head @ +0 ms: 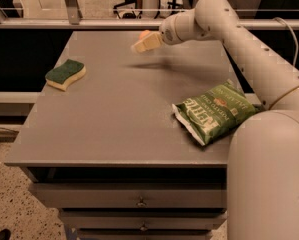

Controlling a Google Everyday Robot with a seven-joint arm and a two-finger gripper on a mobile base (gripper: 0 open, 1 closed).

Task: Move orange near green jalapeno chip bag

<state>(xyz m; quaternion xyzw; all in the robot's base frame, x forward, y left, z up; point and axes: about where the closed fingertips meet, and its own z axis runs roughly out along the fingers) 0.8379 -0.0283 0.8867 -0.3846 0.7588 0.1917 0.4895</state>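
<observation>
The orange (144, 33) sits near the far edge of the grey table (114, 114); only its top shows behind my gripper. My gripper (140, 46), with pale yellow fingers, hangs just in front of and partly over the orange, a little above the tabletop. The green jalapeno chip bag (216, 112) lies flat at the near right of the table, far from the orange. My white arm reaches in from the right and passes above the bag's right side.
A yellow sponge with a green top (65, 74) lies at the left of the table. Drawers (139, 202) run below the table's front edge. A rail and office chairs stand beyond the far edge.
</observation>
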